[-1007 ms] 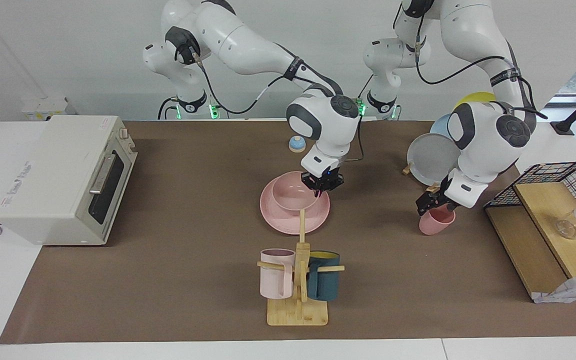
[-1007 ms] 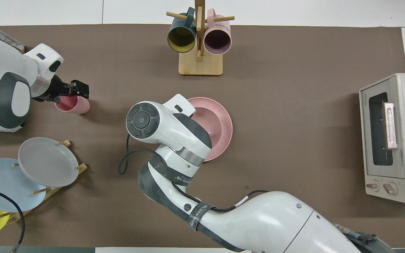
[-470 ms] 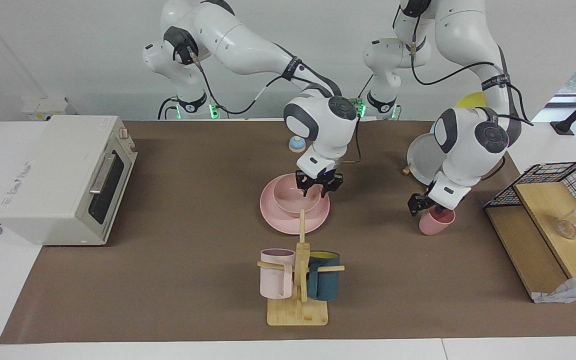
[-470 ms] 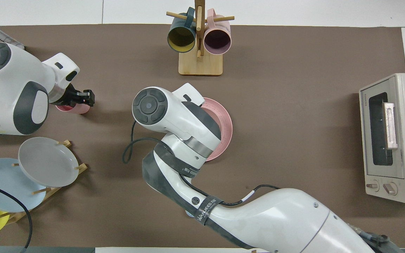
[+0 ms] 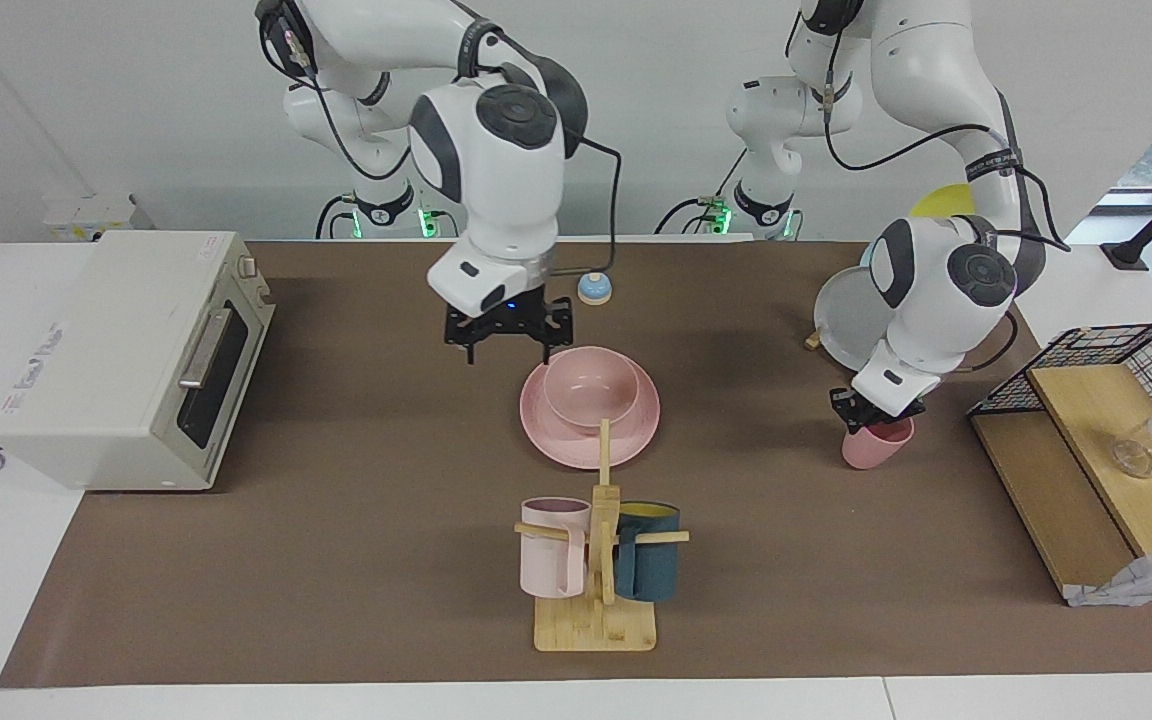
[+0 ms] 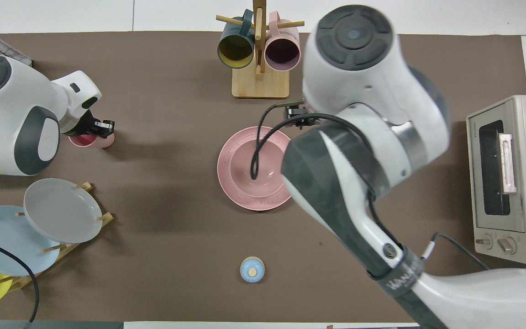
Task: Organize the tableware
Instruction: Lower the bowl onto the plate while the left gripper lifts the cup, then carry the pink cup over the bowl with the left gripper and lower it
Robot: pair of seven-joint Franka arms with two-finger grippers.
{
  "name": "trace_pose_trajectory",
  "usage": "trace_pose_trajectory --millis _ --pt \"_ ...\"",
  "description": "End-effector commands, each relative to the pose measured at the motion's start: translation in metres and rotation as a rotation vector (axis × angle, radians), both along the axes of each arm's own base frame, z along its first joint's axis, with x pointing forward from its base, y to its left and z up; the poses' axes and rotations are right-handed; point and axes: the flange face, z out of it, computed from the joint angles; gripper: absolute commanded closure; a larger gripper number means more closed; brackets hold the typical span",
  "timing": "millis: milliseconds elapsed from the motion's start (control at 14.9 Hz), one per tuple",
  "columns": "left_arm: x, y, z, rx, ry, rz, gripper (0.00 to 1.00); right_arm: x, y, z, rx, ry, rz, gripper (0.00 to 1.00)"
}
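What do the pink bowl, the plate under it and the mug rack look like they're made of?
The bowl and the plate share a pink surface, with small bright glints in the bowl: probably ceramic, or melamine or a fibre composite; the look leaves that open. The mug rack is pale yellowish wood with faint grain, likely unpainted bamboo.

I see bowl [image 5: 591, 388] nested on plate [image 5: 589, 414]; right gripper [image 5: 507, 333] raised, jaws spread; left gripper [image 5: 874, 411] jaws at cup [image 5: 875, 441] rim.
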Motion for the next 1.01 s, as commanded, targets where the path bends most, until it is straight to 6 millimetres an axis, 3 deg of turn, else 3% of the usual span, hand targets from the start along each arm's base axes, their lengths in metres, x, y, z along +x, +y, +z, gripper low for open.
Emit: trace_pose_trajectory --millis 0,67,201,268,336,537,738,805,940 --pt "0.007 -0.007 0.045 0.015 -0.002 0.002 1.00 -0.021 -0.087 0.024 0.039 0.072 0.026 0.00" --pt "0.011 -0.014 0.079 0.015 0.015 0.034 1.00 -0.026 -0.125 0.027 0.054 0.091 0.038 0.00" --pt "0.010 -0.064 0.133 -0.010 0.101 0.106 1.00 -0.033 -0.188 0.031 0.065 0.111 0.086 0.00" --pt "0.011 -0.092 0.164 -0.009 0.105 0.173 1.00 -0.033 -0.208 0.031 0.067 0.115 0.091 0.00" --pt "0.006 -0.125 0.186 -0.005 0.105 0.243 1.00 -0.039 -0.219 0.033 0.068 0.120 0.075 0.00" --pt "-0.039 -0.250 0.199 -0.018 0.046 0.347 1.00 -0.052 -0.232 0.019 0.068 0.146 0.047 0.00" --pt "-0.074 -0.335 0.173 -0.056 0.001 0.395 1.00 -0.054 -0.245 0.023 0.072 0.129 0.030 0.00" --pt "-0.083 -0.353 0.146 -0.059 -0.011 0.395 1.00 -0.057 -0.250 0.015 0.073 0.144 0.020 0.00" --pt "-0.097 -0.368 0.104 -0.048 -0.005 0.386 1.00 -0.050 -0.250 0.017 0.072 0.091 0.025 0.00"
